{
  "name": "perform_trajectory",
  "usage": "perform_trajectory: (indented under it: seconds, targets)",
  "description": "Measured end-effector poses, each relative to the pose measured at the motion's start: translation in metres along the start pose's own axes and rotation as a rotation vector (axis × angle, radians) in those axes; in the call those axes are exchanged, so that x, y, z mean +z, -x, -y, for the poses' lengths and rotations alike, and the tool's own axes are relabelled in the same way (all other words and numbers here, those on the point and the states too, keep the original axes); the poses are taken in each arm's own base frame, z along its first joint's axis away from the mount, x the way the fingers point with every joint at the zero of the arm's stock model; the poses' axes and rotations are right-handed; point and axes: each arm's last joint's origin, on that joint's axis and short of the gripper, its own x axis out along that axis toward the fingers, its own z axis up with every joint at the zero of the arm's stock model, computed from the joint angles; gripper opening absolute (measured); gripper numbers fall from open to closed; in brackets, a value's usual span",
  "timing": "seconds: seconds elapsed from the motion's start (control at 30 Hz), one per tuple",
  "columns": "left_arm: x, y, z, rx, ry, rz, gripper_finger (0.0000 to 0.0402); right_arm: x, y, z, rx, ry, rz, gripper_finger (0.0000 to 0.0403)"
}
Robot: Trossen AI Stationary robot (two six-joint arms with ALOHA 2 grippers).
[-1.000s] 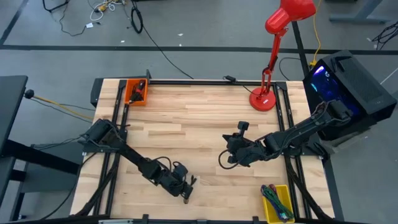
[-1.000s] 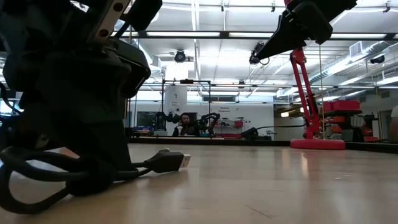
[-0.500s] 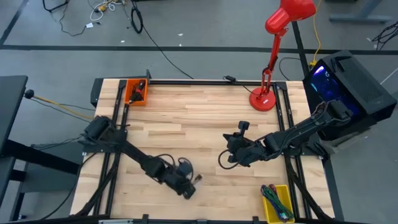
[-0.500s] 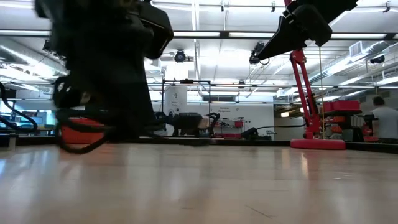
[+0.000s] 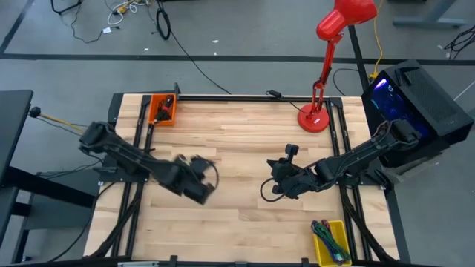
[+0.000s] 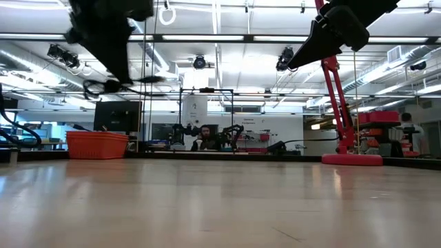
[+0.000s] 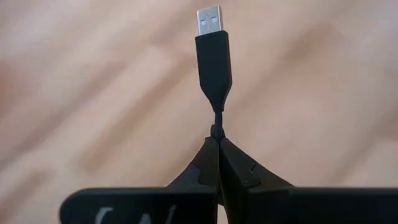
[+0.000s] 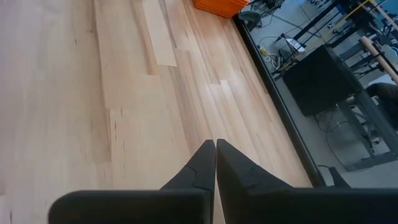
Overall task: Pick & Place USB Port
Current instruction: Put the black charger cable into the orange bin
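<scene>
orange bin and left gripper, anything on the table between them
Nothing: in the high view only bare wood lies between the orange bin and the left gripper, which is shut on the usb cable.

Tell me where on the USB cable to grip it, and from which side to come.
Grip the thin cord just behind the black plug body of the USB cable, coming from the cord end along its length. The left end effector is shut there, leaving the metal tip free and pointing straight ahead. That will do for carrying and placing it.
</scene>
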Motion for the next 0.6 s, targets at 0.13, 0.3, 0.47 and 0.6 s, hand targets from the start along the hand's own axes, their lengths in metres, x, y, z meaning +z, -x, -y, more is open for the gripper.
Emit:
perform_trajectory:
  seconds: [0.13,0.3,0.47,0.6]
  targets:
    - [0.008,0.019,-0.035,0.144,0.026,0.042,0.0000,0.000,0.000,0.000,0.001,-0.014,-0.001,0.0016]
    - [0.019,0.040,-0.071,0.234,0.072,0.110,0.0000,0.001,0.000,0.000,0.009,-0.032,0.008,0.0016]
    - [0.029,0.057,-0.103,0.269,0.115,0.176,0.0000,0.002,0.000,-0.001,0.012,-0.042,0.012,0.0016]
    - [0.033,0.069,-0.128,0.317,0.144,0.198,0.0000,0.002,0.000,-0.001,0.012,-0.049,0.013,0.0016]
